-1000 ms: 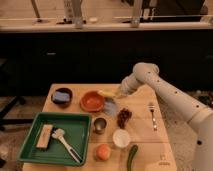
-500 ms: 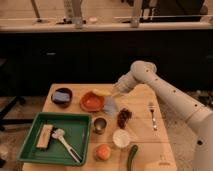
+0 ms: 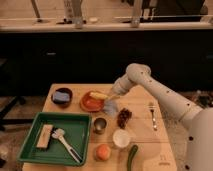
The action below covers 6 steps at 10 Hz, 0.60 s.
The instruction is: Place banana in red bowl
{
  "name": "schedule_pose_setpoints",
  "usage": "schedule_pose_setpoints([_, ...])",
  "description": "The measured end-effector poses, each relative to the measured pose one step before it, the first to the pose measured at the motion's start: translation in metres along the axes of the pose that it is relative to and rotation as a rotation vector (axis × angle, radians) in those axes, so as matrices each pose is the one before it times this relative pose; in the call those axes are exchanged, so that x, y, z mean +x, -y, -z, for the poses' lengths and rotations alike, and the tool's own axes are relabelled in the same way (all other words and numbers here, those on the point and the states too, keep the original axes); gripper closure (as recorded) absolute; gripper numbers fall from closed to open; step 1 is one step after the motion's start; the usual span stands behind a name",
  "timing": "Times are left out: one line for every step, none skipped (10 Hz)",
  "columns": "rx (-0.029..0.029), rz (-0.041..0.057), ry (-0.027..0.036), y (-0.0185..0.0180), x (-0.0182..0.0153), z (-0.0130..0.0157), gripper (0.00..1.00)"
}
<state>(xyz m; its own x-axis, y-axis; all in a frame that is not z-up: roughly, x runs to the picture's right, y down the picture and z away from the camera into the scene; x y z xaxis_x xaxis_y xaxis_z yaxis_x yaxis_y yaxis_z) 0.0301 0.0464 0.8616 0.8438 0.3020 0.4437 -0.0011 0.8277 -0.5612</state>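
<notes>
The white arm reaches in from the right, bent at the elbow, and the gripper (image 3: 110,101) hangs low over the table (image 3: 140,97), right at the right-hand rim of the red bowl (image 3: 91,102). The fingers are closed, pinched together. They grip the banana.

The banana (image 3: 99,95) extends across the back of the red bowl, a pale yellow strip over the terracotta inside, its right end pointing toward the gripper. The gripper is closed on that end; whether the banana is resting in the bowl or held above it cannot be told.

To the left of the red bowl, a dark bowl (image 3: 62,96) with blue contents sits near the table's back-left corner. In front, a green tray (image 3: 75,131) fills the left side, holding a tan block (image 3: 44,136) and a white-handled utensil (image 3: 64,141). Just right of the tray stands a small metal cup (image 3: 100,125), and beside it a dark reddish cluster (image 3: 124,117). Nearer the front edge: a white cup (image 3: 120,138), a round orange fruit (image 3: 103,152) and a long green vegetable (image 3: 132,156). A fork (image 3: 152,115) lies well off to the right.
</notes>
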Motion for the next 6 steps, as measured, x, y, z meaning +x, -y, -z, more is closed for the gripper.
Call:
schedule_pose_setpoints([-0.01228, 0.00018, -0.00114, 0.00057, -0.00406, -0.0097, 1.0])
schedule_pose_setpoints([-0.01009, 0.00302, 0.00006, 0.00092, -0.00554, -0.00836, 1.0])
schedule_pose_setpoints([-0.01348, 0.003, -0.00031, 0.00067, -0.0036, -0.00695, 1.0])
schedule_pose_setpoints([-0.00106, -0.00134, -0.00073, 0.00072, 0.00066, 0.00037, 1.0])
schedule_pose_setpoints([0.00139, -0.00149, -0.00034, -0.00011, 0.00182, 0.00086, 1.0])
schedule_pose_setpoints([0.00072, 0.00023, -0.00004, 0.00004, 0.00058, 0.00044, 1.0])
